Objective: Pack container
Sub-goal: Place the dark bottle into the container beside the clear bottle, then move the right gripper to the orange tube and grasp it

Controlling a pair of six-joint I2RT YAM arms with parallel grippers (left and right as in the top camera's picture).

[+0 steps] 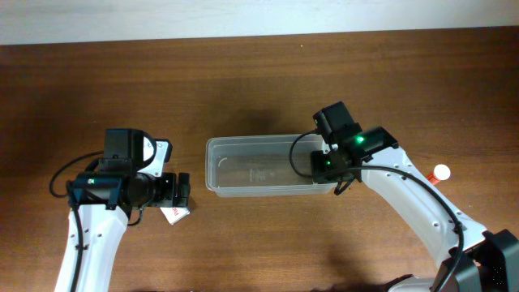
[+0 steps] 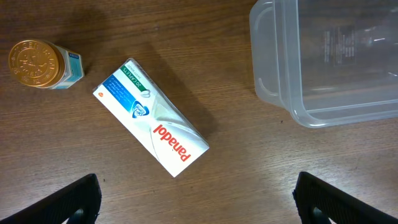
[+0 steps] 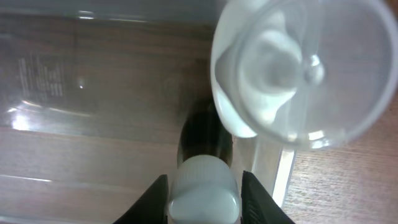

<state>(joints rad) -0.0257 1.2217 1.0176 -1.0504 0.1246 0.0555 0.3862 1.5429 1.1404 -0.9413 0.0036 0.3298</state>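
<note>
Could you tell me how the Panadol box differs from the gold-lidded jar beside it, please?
The Panadol box is long and lies flat diagonally; the gold-lidded jar is small, round and upright. The box is mostly white; the jar's lid is gold. Both rest on the table outside the container.

1. The clear plastic rectangular container point(image 1: 243, 188) point(image 2: 273, 93) point(image 3: 62, 74) lies near the middle of the brown wooden table point(image 1: 259, 81), its long side running left to right.
2. The white cardboard Panadol box point(image 2: 152, 118) point(image 1: 174, 214) lies flat on the table, left of the container and apart from it, set at a slant.
3. A small gold-lidded jar point(image 2: 38, 63) stands just beside the box, on the side away from the container.
4. The left gripper point(image 1: 180, 192) point(image 2: 196, 186) is above the box, fingers spread wide.
5. The right gripper point(image 1: 328, 166) point(image 3: 204, 193) is at the container's right end, with a white rounded item point(image 3: 204, 190) pinched between its fingers.
6. A small white round-topped item point(image 1: 442, 172) lies right of the right arm, well apart from the container.
</note>
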